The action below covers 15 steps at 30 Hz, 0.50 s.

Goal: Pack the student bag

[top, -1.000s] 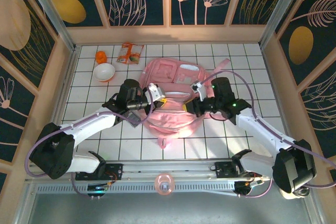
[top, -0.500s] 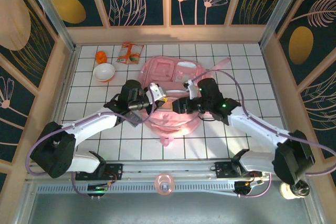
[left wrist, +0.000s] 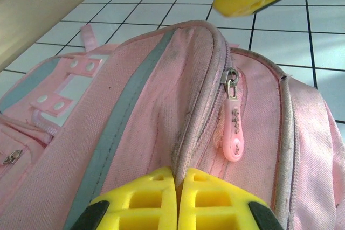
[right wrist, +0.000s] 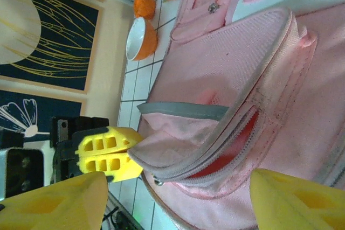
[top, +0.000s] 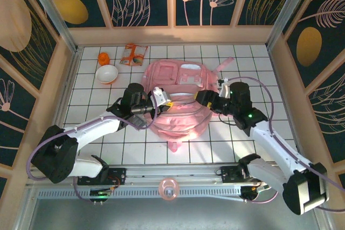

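Note:
The pink student bag (top: 180, 119) lies flat in the middle of the tiled table, its main zip partly open. My left gripper (top: 161, 98) is shut on the raised zip edge of the bag (left wrist: 178, 179), holding the lip up beside the pink zip pull (left wrist: 233, 139). My right gripper (top: 205, 99) hovers at the bag's right side, open, with nothing between its fingers (right wrist: 54, 200). In the right wrist view the lifted opening (right wrist: 237, 152) shows something red inside, and the left gripper (right wrist: 110, 152) pinches the lip.
An orange-and-white bowl (top: 107, 73), a small orange object (top: 103, 57) and a snack packet (top: 133, 55) lie at the back left. Wooden walls enclose the table on three sides.
The right gripper reached left over the bag's opening, opened, then drew back to the right. The left gripper stayed shut on the zip edge.

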### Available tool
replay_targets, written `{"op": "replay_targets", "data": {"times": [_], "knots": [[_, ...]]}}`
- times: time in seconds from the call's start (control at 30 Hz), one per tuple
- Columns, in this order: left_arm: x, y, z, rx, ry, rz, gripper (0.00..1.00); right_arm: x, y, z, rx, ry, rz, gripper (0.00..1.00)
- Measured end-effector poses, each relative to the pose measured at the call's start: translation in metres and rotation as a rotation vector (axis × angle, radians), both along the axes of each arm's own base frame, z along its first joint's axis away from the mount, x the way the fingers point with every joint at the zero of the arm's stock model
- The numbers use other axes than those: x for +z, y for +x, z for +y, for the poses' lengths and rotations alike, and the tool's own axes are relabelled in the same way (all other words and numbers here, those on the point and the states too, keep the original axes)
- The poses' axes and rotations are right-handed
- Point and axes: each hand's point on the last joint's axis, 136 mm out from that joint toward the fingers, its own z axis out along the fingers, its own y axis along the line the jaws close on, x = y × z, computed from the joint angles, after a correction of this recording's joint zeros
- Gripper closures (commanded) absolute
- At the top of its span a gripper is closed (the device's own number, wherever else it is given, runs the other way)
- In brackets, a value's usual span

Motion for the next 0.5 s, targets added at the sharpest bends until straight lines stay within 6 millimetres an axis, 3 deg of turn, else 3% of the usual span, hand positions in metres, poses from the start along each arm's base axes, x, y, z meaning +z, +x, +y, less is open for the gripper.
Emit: {"op": "replay_targets", "data": {"times": [0.17,0.5], "knots": [[0.003,-0.003,-0.001,-0.018,-0.007,-0.006,1.00,-0.012,0.008,0.008,0.003,0.034,0.076,0.31],[0.003,-0.005,-0.002,-0.044,0.003,-0.039,1.00,-0.004,0.010,0.015,0.012,0.117,0.084,0.38]]}}
